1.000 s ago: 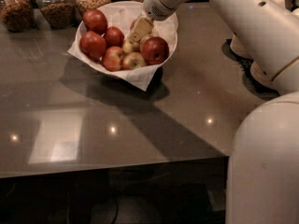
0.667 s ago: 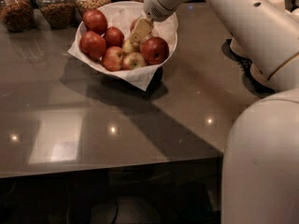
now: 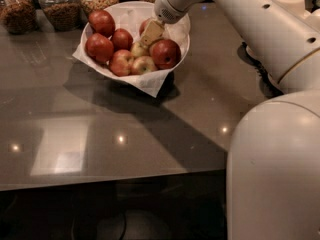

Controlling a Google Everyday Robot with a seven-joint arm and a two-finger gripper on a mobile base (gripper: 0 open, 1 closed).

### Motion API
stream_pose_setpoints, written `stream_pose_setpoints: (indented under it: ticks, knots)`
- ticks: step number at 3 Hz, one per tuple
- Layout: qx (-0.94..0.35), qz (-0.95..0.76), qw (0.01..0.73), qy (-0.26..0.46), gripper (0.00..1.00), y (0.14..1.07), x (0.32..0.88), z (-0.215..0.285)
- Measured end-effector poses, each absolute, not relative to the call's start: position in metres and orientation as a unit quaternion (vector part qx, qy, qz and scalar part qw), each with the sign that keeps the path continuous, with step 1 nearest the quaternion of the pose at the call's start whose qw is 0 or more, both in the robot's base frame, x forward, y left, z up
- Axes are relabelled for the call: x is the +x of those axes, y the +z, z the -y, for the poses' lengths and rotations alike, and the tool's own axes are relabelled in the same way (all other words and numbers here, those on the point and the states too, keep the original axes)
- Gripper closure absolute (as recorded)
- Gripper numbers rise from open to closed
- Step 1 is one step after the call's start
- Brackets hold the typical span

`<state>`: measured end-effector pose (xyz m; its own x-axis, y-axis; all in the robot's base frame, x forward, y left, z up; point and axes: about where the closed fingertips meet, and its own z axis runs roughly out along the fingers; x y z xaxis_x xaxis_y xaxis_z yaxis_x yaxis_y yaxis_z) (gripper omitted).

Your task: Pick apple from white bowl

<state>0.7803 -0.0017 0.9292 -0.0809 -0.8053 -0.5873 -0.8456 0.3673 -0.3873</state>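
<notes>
The white bowl (image 3: 176, 59), lined with crumpled white paper, stands at the back of the dark table and holds several apples. A mid-sized red apple with a pale yellowish streak (image 3: 121, 62) lies at the front. Other red apples lie at the left (image 3: 99, 47), in the middle (image 3: 121, 38) and at the back left (image 3: 101, 21). A larger dark-red glossy apple (image 3: 166, 53) lies at the right. Small yellow-green apples (image 3: 144, 64) lie between them. My gripper (image 3: 151, 33) reaches down from the white arm into the bowl's middle, just above the yellow-green apples and beside the dark-red one. A red apple (image 3: 144, 25) is partly hidden behind it.
Glass jars of nuts and grains (image 3: 60, 6) stand along the back edge behind the bowl. My white arm (image 3: 250, 24) crosses the upper right, and my white body (image 3: 275, 169) fills the lower right. The table's front edge (image 3: 110, 181) runs across below.
</notes>
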Motion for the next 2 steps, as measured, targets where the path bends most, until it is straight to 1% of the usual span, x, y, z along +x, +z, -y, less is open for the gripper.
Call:
stream_pose_setpoints:
  ticks: [1,2]
  knots:
    - [-0.56,-0.737,0.377,0.028,0.31,0.9289,0.7822,0.0021]
    - [-0.56,-0.738,0.375,0.03,0.34,0.9286,0.7831,0.0015]
